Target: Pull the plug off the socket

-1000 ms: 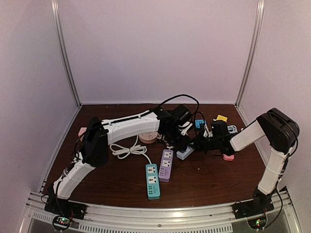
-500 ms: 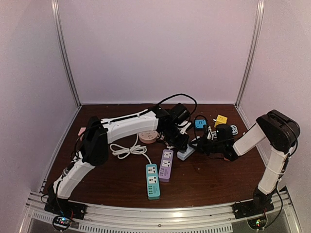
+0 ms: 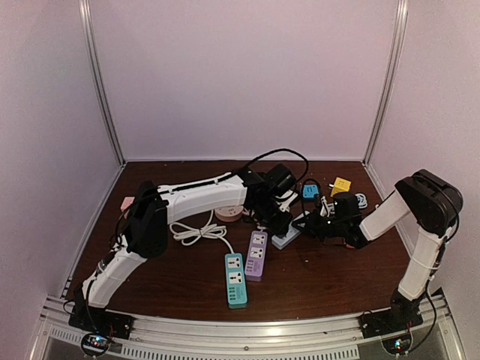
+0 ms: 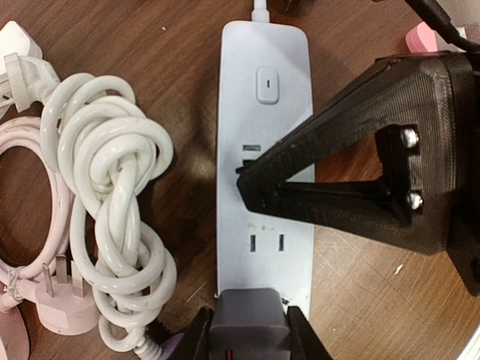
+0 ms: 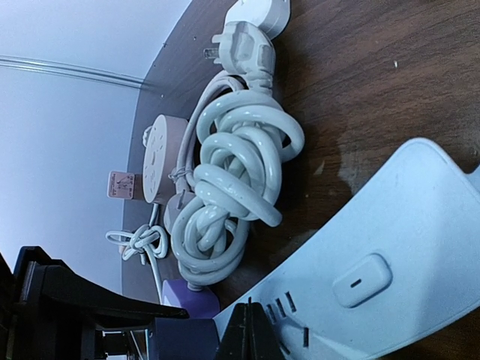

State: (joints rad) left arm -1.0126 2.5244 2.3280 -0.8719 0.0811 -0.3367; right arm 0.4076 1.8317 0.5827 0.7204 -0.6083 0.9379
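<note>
Now, table: dark wood.
power strip: pale, flat, beside coiled white cable.
right gripper: clenched, tip pressing the power strip's face.
left gripper: clamped around grey plug.
grey plug: at the power strip's end.

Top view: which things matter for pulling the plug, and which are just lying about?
Job: pale strip, grey plug, left gripper, right gripper.
Lying about: teal strip, purple strip, white cord coil, round pink socket.
</note>
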